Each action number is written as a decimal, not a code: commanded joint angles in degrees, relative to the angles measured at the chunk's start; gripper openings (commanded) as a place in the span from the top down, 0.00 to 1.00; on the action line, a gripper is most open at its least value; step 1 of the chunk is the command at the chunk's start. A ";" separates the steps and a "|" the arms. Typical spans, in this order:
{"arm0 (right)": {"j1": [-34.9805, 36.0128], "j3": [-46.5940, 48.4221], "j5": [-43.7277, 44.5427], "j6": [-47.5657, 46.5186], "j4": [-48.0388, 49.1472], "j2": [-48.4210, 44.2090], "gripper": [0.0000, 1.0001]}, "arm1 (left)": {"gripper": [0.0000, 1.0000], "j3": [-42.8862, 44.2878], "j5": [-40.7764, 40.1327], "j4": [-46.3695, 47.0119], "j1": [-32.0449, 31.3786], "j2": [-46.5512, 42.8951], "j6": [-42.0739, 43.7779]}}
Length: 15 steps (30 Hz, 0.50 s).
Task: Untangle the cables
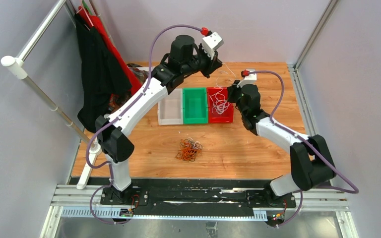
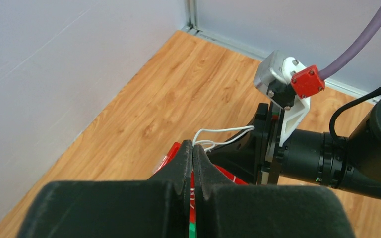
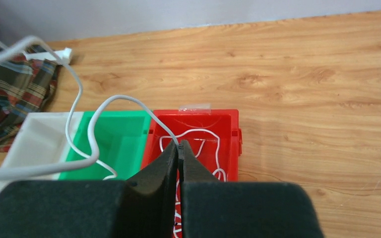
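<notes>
Both grippers hang above the red bin (image 3: 230, 119) at the far side of the table (image 1: 258, 148). The left gripper (image 2: 192, 154) has its fingers pressed together on a white cable (image 2: 223, 131), which runs slack across to the right gripper (image 3: 179, 148), also pinched shut on it. More white cable lies piled in the red bin, which sits beside a green bin (image 1: 195, 105) and a white bin (image 1: 170, 106). A knot of orange cables (image 1: 189, 149) rests on the table, nearer the arms' bases
</notes>
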 commanded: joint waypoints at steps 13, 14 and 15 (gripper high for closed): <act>-1.77 -4.17 -2.34 6.20 2.81 2.98 0.37 | 1.00 -5.15 -13.24 3.58 -0.43 3.64 2.98; -2.02 -4.71 -2.89 7.10 1.91 2.21 0.36 | 1.00 -5.04 -14.67 3.27 -0.43 4.06 3.05; -2.35 -5.17 -3.34 8.04 0.98 1.11 0.36 | 1.00 -4.80 -15.34 2.62 -0.43 4.60 3.23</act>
